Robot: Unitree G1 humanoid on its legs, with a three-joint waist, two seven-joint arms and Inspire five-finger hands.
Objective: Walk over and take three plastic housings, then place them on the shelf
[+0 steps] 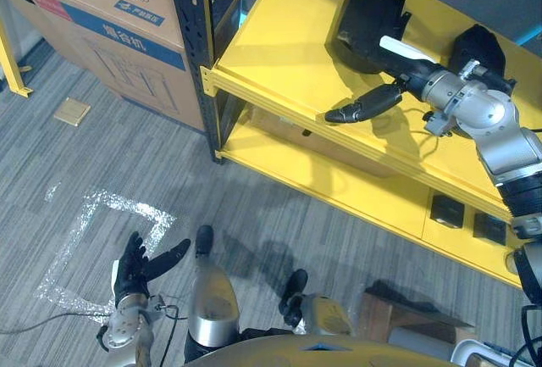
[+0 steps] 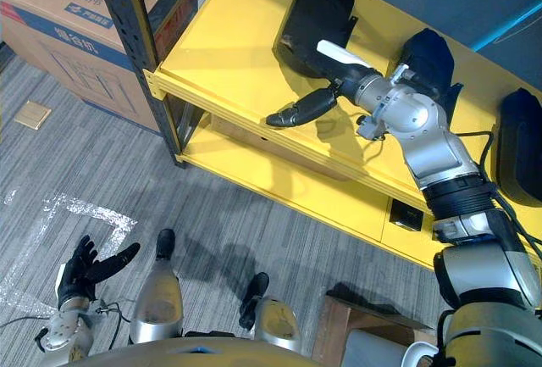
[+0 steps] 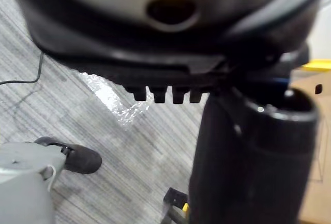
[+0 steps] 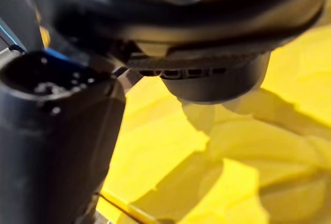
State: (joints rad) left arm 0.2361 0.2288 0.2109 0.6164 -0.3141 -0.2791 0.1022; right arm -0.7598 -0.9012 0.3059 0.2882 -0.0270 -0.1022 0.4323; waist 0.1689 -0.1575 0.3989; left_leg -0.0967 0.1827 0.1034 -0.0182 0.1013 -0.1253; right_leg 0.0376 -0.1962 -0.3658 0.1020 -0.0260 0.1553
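Observation:
Three black plastic housings lie on the upper yellow shelf board [image 1: 271,53]: one at the back [image 1: 368,11], a second to its right [image 1: 478,49], and a third further right [image 2: 517,142]. My right hand [image 1: 396,86] reaches over the shelf just in front of the first housing. It is open, with its fingers [image 1: 360,106] straight above the board and the black thumb pointing left, clear of that housing. It holds nothing. The right wrist view looks down on yellow board [image 4: 170,151]. My left hand [image 1: 135,267] hangs low over the carpet, open and empty.
A dark shelf upright [image 1: 199,53] stands at the shelf's left corner, with a large cardboard box [image 1: 102,11] behind it. Two small black boxes [image 1: 447,210] sit on the lower shelf. A silver tape square [image 1: 102,214] marks the carpet. Another carton [image 1: 406,316] is at lower right.

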